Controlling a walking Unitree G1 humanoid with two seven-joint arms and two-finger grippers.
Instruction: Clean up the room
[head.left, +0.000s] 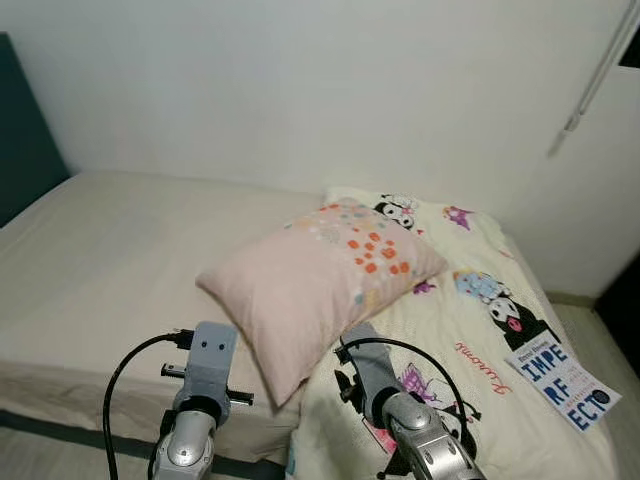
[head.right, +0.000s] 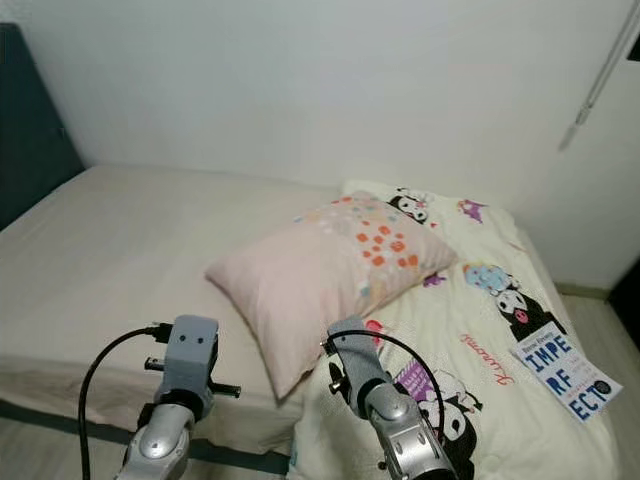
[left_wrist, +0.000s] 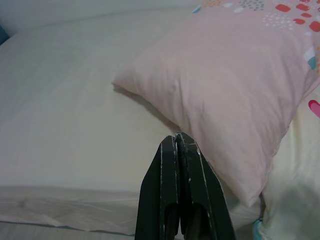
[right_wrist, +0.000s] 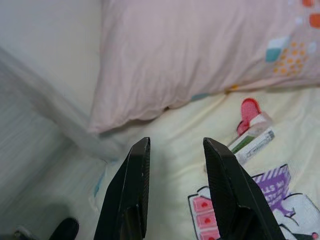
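While a pink pillow (head.left: 325, 275) is laid across the bed (head.left: 100, 260), left end effector (left_wrist: 178, 145) pressed together, right end effector (right_wrist: 172, 155) spread, book (head.left: 562, 383) on quilt (head.left: 470, 330).

A plain white wall (head.left: 300, 90) stands ahead of me, evenly and softly lit. Against it sits a wide bed (head.left: 110, 250) with a bare cream sheet, reaching from my left to my right. A dark teal headboard (head.left: 25, 130) rises at the bed's left end. On the right, a thin white cord hangs down the wall. Pale floor (head.left: 590, 325) shows beside the bed's right end, with a dark edge at the far right.
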